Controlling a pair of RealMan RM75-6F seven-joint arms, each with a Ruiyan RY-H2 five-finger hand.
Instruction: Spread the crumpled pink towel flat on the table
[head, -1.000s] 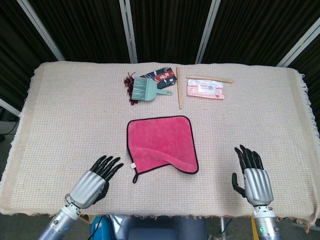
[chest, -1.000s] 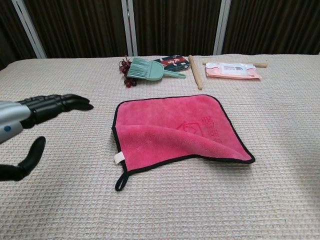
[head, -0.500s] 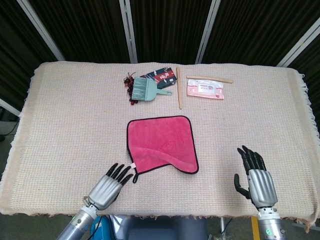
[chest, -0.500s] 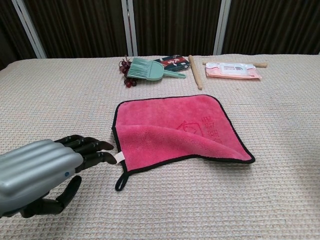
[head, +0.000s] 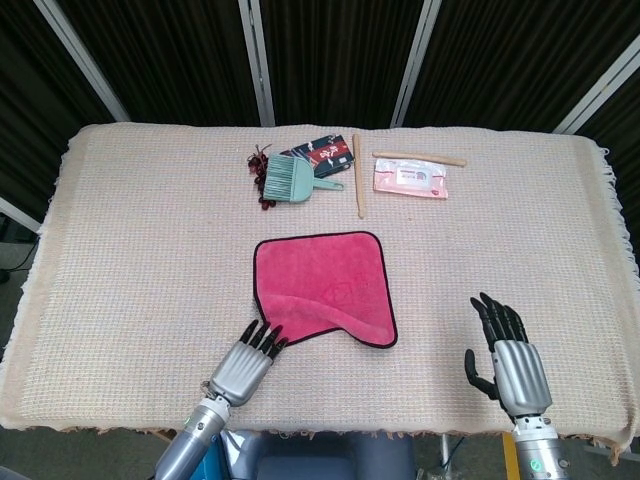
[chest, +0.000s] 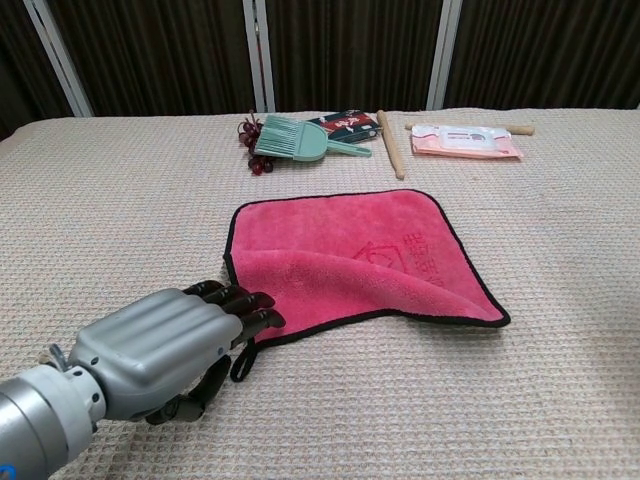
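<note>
The pink towel (head: 325, 285) with black edging lies in the middle of the table, its near part rumpled up into a raised ridge (chest: 400, 285). My left hand (head: 248, 362) lies at the towel's near-left corner with its fingers stretched forward. In the chest view the left hand (chest: 170, 350) covers that corner, fingertips (chest: 250, 305) resting on the pink cloth and hiding the white tag; the black loop shows beside it. My right hand (head: 508, 355) hovers near the table's front right, fingers apart, holding nothing, well clear of the towel.
Along the back stand a green brush (head: 290, 180), red beads (head: 260, 160), a dark patterned packet (head: 322, 150), a wooden stick (head: 357, 175), a pink wipes packet (head: 411, 180) and a second stick (head: 418, 157). A woven beige cloth (head: 130, 230) covers the table.
My left hand has moved right along the front of the table and now rests its fingertips on the towel's near-left corner. The right hand has barely shifted. The towel lies as before.
</note>
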